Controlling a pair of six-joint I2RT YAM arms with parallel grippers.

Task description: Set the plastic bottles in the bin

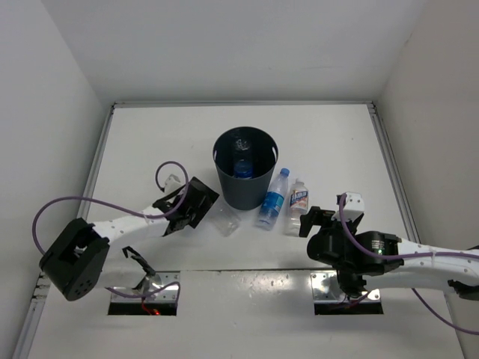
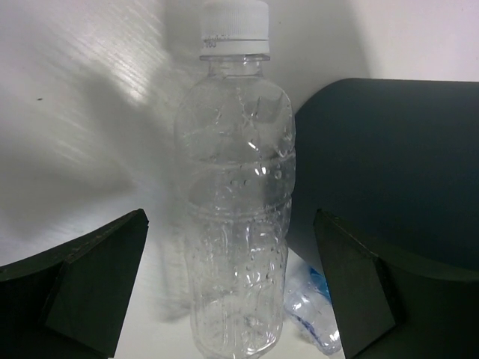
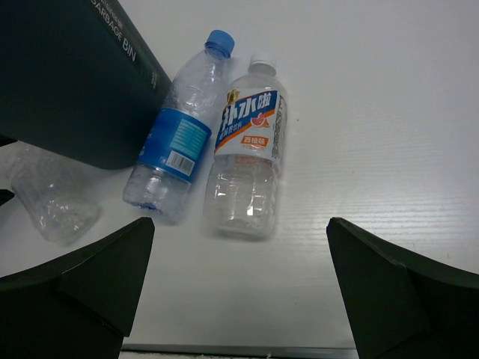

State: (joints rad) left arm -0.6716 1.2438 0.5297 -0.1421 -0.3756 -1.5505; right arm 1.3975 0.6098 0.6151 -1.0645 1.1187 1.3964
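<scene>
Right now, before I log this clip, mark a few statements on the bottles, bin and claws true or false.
1. A blue-marked bottle sits inside the bin. True.
2. The left claw is shut on the unlabelled bottle. False: it is open, fingers either side, not touching.
3. The blue-capped bottle and white-capped bottle lie side by side on the table. True.
4. The right claw holds the white-capped bottle. False: it is open and empty.

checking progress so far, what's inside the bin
One bottle with a blue label shows inside the bin. The bin's walls and the bottle itself cover the bottom, so whether anything else lies there cannot be told.
</scene>
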